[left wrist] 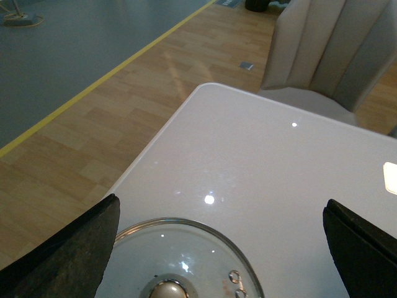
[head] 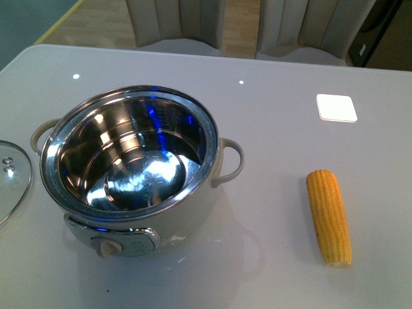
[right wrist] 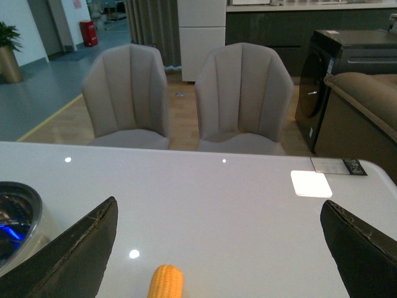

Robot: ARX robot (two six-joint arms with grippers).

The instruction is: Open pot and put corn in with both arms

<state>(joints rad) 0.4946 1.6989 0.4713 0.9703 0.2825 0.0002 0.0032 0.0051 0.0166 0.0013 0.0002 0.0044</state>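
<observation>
1. The pot [head: 129,170] stands on the white table [head: 257,129], at about 9 o'clock from the middle of the front view. It is uncovered, and its shiny steel inner bowl [head: 138,164] shows blue reflections.
2. The pot's control panel and knob [head: 108,246] face 6 o'clock. One loop handle [head: 233,161] sticks out at 3 o'clock and the other [head: 44,132] at about 10 o'clock.
3. The glass lid [head: 13,180] lies flat on the table at 9 o'clock from the pot, just beside it. The edge of the front view cuts it off.
4. The corn [head: 329,217] lies on the table at about 4 o'clock from the pot, well apart from it. Its length runs roughly from 12 to 6 o'clock.
5. A white square of reflected light shows at 12 o'clock from the corn, and two grey chairs [head: 180,26] stand beyond the far edge of the table.
6. The left gripper [left wrist: 221,205] is spread wide, with one dark finger [left wrist: 68,251] at each side of its wrist view. The lid [left wrist: 186,248] and its metal knob [left wrist: 167,290] lie between and below them, apart from both.
7. The right gripper [right wrist: 218,205] is also spread wide, and its fingers [right wrist: 68,257] touch nothing.
8. In the right wrist view one end of the corn [right wrist: 166,282] shows on the table between the fingers. The pot's rim [right wrist: 18,217] shows beside one finger.
</observation>
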